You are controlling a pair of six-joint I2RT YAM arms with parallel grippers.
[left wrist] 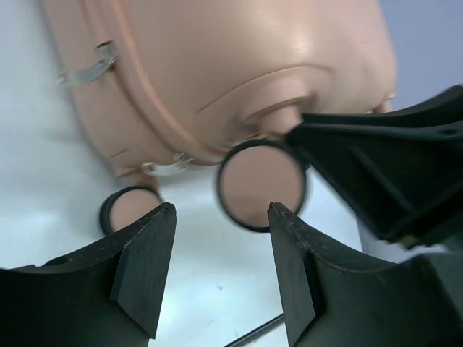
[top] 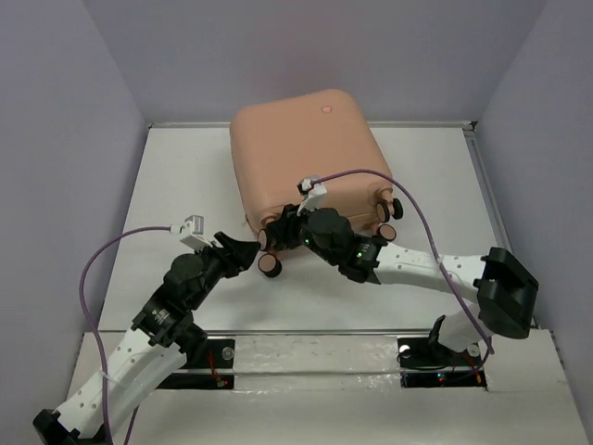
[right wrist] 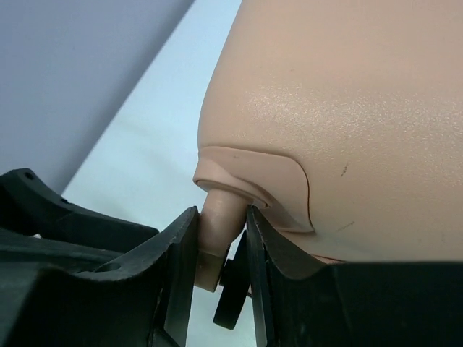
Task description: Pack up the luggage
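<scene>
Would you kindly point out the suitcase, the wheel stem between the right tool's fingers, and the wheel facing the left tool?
suitcase (top: 306, 153): top external view, middle of its top shell.
wheel stem (right wrist: 219, 231): right wrist view, the peach post.
wheel (left wrist: 260, 184): left wrist view, centre of its pink face.

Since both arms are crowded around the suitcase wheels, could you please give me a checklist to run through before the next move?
1. Right gripper has a firm hold: ok, it is shut on the caster stem.
2. Left gripper is free to act: ok, it is open, with a caster wheel just ahead of its fingers and not gripped.
3. Luggage lies flat on the table with its shell closed: ok.
4. Zipper is run all the way round: cannot tell, since only the zipper pulls show.
5. The two grippers are clear of each other: cannot tell, as they sit very close at the same corner.
</scene>
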